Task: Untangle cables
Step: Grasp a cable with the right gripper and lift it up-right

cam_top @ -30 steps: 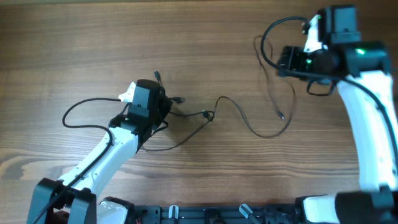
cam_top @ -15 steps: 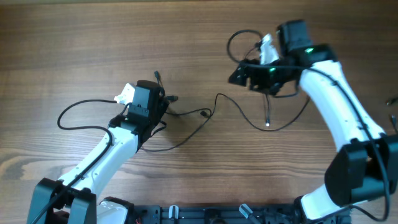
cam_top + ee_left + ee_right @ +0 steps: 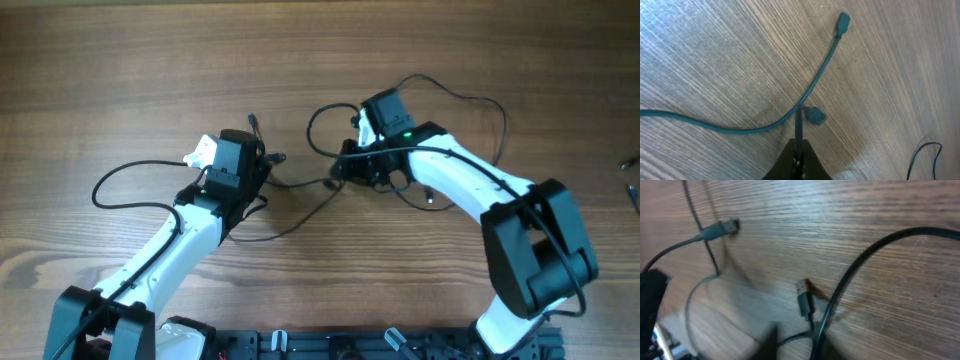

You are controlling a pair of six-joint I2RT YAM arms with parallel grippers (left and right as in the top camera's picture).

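The cables are thin black wires lying across the middle of the table. One stretch (image 3: 300,183) runs between the two grippers, and a loose end with a plug (image 3: 430,200) lies under the right arm. My left gripper (image 3: 265,168) is shut on a cable (image 3: 799,127) just behind a small plug (image 3: 815,116). A second cable (image 3: 740,127) curves past to another plug (image 3: 842,22). My right gripper (image 3: 340,172) sits low over the cable's end. The right wrist view is blurred, and there a thin cable (image 3: 812,327) behind a plug (image 3: 804,300) runs between the fingers of my right gripper (image 3: 795,342).
The right arm's thicker camera cable (image 3: 320,125) loops above its wrist and arcs across the right wrist view (image 3: 875,250). The left arm's camera cable (image 3: 120,175) loops out to the left. Two small dark ends (image 3: 630,160) show at the table's right edge.
The right arm has swung from the far right to the table's centre, and its jaws have closed there. The left arm and its grip are unchanged.
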